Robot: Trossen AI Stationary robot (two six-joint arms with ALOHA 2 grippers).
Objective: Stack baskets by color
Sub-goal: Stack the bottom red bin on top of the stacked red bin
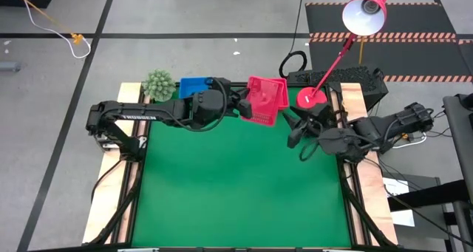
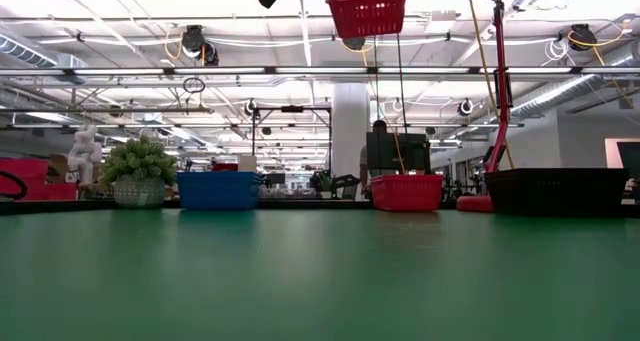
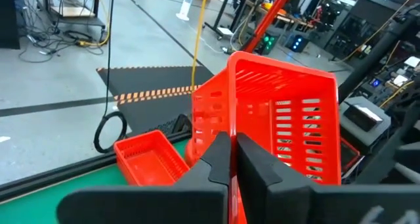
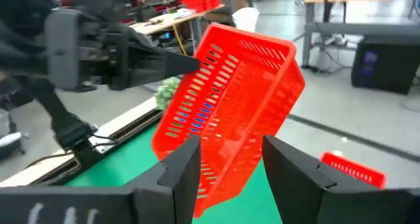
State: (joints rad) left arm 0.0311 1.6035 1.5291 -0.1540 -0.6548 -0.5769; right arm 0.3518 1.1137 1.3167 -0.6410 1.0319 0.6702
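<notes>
One red basket (image 1: pixel 264 100) hangs from left end effector (image 1: pixel 240 103).

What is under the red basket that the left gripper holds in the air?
The left gripper holds the red basket high above the green table. In the low view only air shows below it, then another red basket on the table; the exact spot beneath is unclear.
</notes>
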